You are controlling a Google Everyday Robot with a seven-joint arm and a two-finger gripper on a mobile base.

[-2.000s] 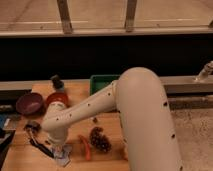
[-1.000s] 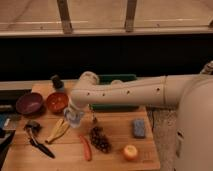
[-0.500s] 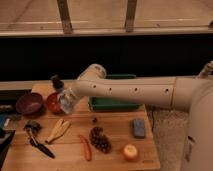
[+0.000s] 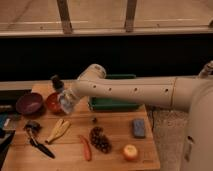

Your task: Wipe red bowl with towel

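The red bowl [image 4: 52, 102] sits on the wooden table [image 4: 115, 130] at the back left, beside a dark purple bowl [image 4: 29, 103]. My gripper [image 4: 66, 101] is at the end of the white arm that reaches in from the right. It hangs at the red bowl's right rim, well above it. It is shut on a pale crumpled towel [image 4: 69, 98], which partly hides the fingers. The towel is next to the bowl; I cannot tell whether it touches it.
A green tray [image 4: 116, 104] lies behind the arm. A dark bottle [image 4: 56, 83] stands behind the red bowl. A banana [image 4: 59, 130], black tool [image 4: 38, 141], grapes [image 4: 100, 139], red chili [image 4: 86, 148], apple [image 4: 130, 151] and blue sponge [image 4: 138, 128] lie at the front.
The gripper has risen from the front left of the table and moved back toward the red bowl, carrying the towel. It now hangs well above the bowl's right rim.
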